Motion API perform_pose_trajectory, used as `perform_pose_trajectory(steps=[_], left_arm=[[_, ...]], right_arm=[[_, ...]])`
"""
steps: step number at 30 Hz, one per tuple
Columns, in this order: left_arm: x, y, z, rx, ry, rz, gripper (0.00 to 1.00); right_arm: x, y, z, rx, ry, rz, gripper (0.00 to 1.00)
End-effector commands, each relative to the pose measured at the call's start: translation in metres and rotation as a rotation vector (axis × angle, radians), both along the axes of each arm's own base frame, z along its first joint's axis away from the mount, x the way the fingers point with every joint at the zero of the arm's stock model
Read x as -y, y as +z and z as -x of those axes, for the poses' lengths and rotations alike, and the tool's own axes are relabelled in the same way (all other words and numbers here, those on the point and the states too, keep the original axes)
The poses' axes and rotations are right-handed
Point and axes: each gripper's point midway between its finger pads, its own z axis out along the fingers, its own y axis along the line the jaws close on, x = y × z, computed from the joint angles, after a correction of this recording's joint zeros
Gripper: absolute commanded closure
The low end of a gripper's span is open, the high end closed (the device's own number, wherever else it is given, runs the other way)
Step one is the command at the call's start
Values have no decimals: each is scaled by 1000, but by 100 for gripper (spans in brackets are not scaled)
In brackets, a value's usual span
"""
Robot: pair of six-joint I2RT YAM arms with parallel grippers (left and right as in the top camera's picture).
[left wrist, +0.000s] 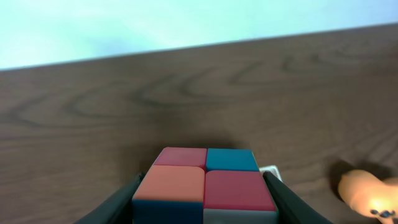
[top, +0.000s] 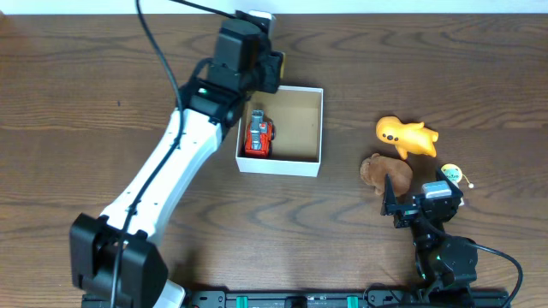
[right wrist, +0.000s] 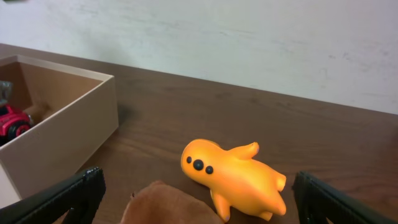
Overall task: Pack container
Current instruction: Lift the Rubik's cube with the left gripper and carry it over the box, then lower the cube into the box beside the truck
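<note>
The container (top: 312, 130) is a low white box with a tan inside, at the table's middle. A red toy truck (top: 259, 135) lies in its left part, also seen in the right wrist view (right wrist: 13, 119). My left gripper (top: 267, 70) is above the box's back left corner, shut on a coloured puzzle cube (left wrist: 205, 186) that fills the space between its fingers. An orange toy figure (top: 406, 136) and a brown plush toy (top: 385, 172) lie to the right. My right gripper (top: 409, 201) is open just before the brown toy (right wrist: 171, 204).
A small round green and yellow item (top: 451, 174) lies right of the brown toy. The right arm's base (top: 447, 261) sits at the front right edge. The left arm (top: 163, 175) stretches diagonally across the left half of the table.
</note>
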Motion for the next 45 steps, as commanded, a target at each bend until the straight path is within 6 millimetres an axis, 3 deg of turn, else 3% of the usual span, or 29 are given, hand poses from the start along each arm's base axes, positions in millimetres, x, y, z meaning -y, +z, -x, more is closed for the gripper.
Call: perform_pose_trajectory(steps=[1,6,11,25,31,39,45], left_arm=[[19,-22,0,-57,-8,15,60],[30,-55,4,-135,-17,-6,60],[27,-86,14,-232,-17,-57,60],[26,-143,13,-324,-29,-131,61],[20,-152,2,-311,-11,-138,61],[-2,-153,-9,-311,37,-132,60],[-6,-152,-12,-309,46,-129,60]], right_arm=[[1,-2,0,-5,-6,-14,1],[1,-2,0,-5,-6,-14,1],[1,-2,0,-5,-6,-14,1],[1,-2,0,-5,-6,-14,1],[1,-2,0,-5,-7,-14,1],[1,-2,0,-5,-7,-14,1],[1,-2,0,-5,-7,-14,1]])
